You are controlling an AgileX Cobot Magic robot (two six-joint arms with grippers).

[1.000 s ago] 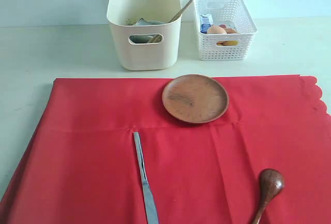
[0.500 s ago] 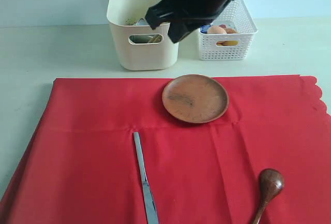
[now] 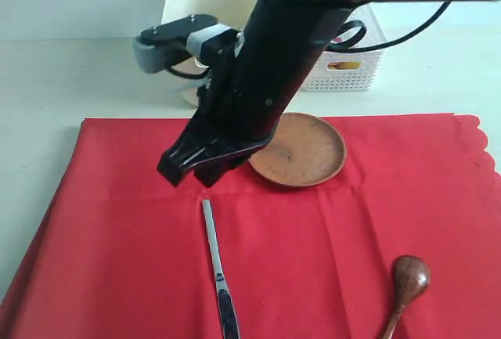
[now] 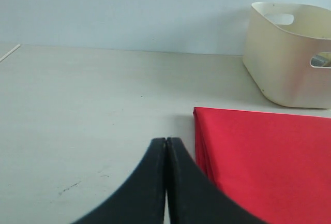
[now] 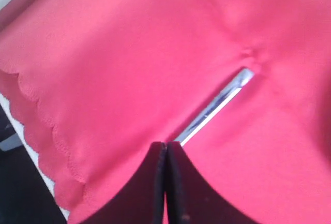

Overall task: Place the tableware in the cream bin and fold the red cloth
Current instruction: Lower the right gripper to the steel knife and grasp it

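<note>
**Clearing tableware: my right end effector at the knife**

The red cloth (image 3: 117, 261) lay spread and unfolded on the counter (image 4: 77, 105), with the cream bin (image 4: 284, 53) beyond its far edge. The round plate (image 3: 313, 151), the knife (image 3: 215, 253) and the wooden spoon (image 3: 407, 280) lay on the cloth. My right end effector (image 5: 165, 151) was clenched on nothing, close over the knife's far tip, beside the plate. I judged the knife next: the jaws would need to part, then drop astride the thin blade without pinching fabric. My left end effector (image 4: 166, 146), also clenched and empty, hung over bare counter by the cloth's corner.
</note>
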